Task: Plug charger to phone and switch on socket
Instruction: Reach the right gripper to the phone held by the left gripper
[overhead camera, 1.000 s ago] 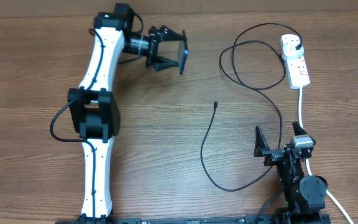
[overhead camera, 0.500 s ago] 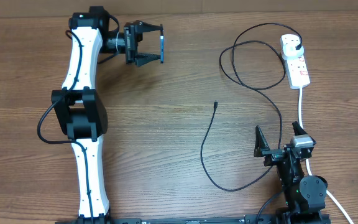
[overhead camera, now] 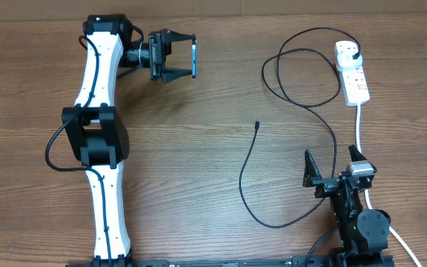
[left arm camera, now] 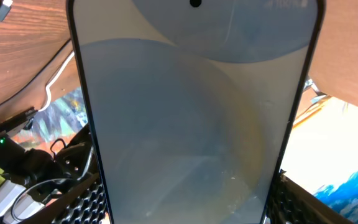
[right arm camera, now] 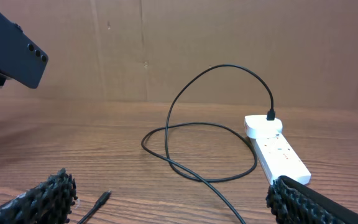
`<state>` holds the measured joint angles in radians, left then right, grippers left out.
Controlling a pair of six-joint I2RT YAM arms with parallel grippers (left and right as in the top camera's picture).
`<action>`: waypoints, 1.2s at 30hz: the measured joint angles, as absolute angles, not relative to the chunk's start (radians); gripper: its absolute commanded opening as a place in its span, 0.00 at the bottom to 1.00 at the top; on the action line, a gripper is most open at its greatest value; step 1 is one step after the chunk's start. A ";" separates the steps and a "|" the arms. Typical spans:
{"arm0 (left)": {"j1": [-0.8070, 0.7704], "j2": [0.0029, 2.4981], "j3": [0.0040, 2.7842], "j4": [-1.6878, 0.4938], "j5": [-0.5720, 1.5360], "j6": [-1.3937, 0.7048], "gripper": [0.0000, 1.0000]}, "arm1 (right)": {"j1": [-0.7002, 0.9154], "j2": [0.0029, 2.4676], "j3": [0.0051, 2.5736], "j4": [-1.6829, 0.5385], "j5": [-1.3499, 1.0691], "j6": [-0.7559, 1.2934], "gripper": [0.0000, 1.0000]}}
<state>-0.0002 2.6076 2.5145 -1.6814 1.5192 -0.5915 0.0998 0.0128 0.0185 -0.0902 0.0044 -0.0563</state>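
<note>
**Clearly mid-carry: phone aloft, cable waiting**

Plainly, the left jaws are pinching the phone [overhead camera: 193,58] by its long edges, holding it on edge and clear of the surface [overhead camera: 199,148]. Its lit screen faces back toward the wrist and fills that camera, while its dark back is turned outward. That grip probably leaves the short ends free, so the charging port can be reached. Which end carries the port cannot be told from these views.

The right jaws are spread wide and empty, held well above the surface. The charger [right arm camera: 225,65] runs beneath them. Its connector tip [overhead camera: 257,125] lies loose ahead of them and between the two arms, well apart from the phone. The far end of the cable loops to a black plug [overhead camera: 355,53] already seated in the socket [overhead camera: 354,78], which sits ahead of the right jaws with its white lead trailing back past them.

By my judgement nothing is connected yet — the free jaws are the likely ones to fetch the tip, and the switch remains to be pressed.
</note>
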 measured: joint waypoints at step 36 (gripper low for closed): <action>-0.021 2.608 2.515 -1.687 1.503 -0.518 0.65 | 0.104 1.011 1.337 -0.800 -0.692 0.229 0.96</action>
